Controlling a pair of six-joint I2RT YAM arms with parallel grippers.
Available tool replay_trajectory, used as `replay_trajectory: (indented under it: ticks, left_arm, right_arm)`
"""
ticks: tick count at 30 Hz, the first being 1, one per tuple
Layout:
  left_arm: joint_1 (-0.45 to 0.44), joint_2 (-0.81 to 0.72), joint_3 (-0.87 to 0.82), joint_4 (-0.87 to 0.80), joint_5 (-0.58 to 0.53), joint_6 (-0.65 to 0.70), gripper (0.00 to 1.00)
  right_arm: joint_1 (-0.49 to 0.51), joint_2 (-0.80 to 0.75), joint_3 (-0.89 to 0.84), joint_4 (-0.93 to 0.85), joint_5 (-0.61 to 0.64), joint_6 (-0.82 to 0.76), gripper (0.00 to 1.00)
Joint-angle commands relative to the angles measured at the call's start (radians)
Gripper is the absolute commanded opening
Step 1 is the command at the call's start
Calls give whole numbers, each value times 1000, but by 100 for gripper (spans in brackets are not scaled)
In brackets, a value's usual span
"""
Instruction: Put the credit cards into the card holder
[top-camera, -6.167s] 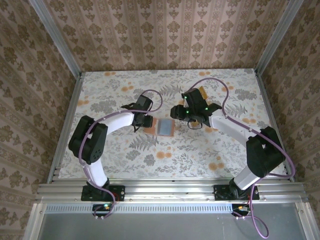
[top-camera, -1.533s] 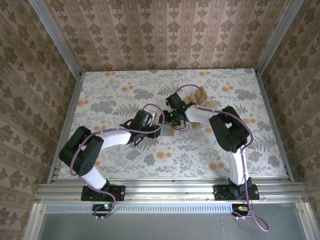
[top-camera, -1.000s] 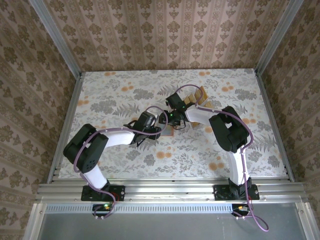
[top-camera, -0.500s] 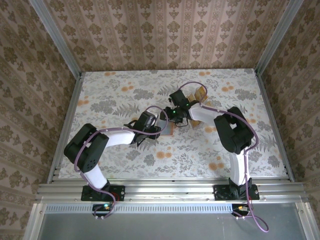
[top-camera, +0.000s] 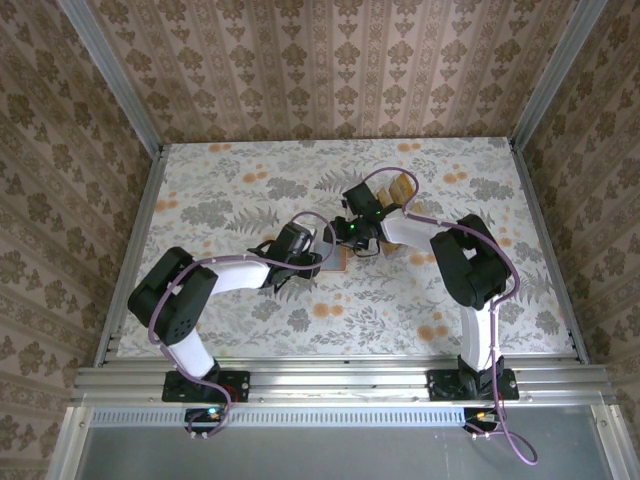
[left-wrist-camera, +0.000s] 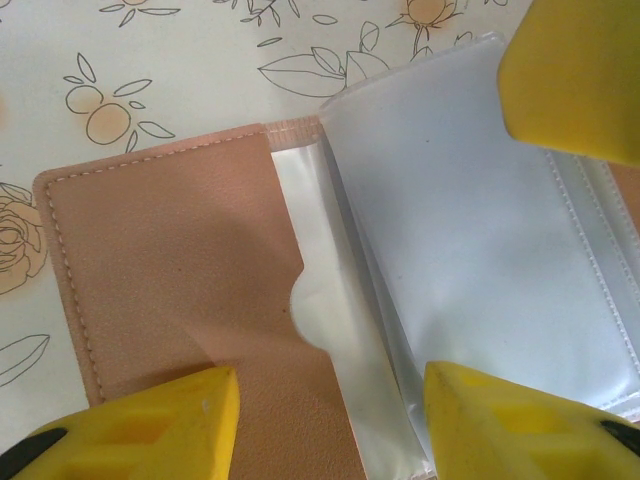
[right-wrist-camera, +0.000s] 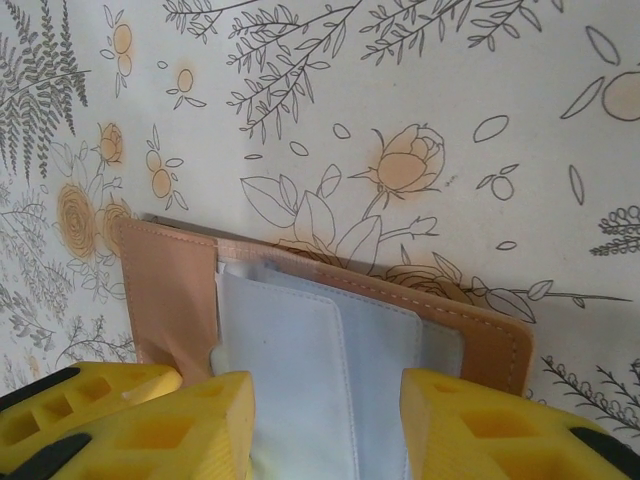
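The card holder (left-wrist-camera: 180, 280) lies open on the flowered table, a salmon-pink pocket on one side and greyish clear sleeves (left-wrist-camera: 480, 260) on the other. My left gripper (left-wrist-camera: 330, 430) hovers open just above it, one finger over the pink pocket and one over the sleeves. From the opposite side, my right gripper (right-wrist-camera: 325, 430) stands open over the sleeves (right-wrist-camera: 300, 370) of the card holder (right-wrist-camera: 480, 335), with nothing between its fingers. In the top view both grippers (top-camera: 312, 262) (top-camera: 345, 243) meet over the card holder (top-camera: 334, 259). Tan credit cards (top-camera: 400, 188) stand behind the right arm.
The right gripper's yellow finger (left-wrist-camera: 575, 70) shows at the top right of the left wrist view, close over the sleeves. A metal rail (top-camera: 340, 380) runs along the table's near edge. Patterned walls enclose the table on three sides.
My right gripper has come down toward the holder and its jaws have narrowed a little. The left arm has stayed over the holder.
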Motion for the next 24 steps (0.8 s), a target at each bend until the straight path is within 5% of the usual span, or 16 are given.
replay_trajectory:
  ticks: [1,24]
  left_arm:
    - [-6,15,-8,-24,-17,6,53]
    - [-5,17,-11,-22,-15,3,53]
  right_arm:
    - [7,16,-6,14,-20,18,44]
    - [21,54,28,15,-34,19,42]
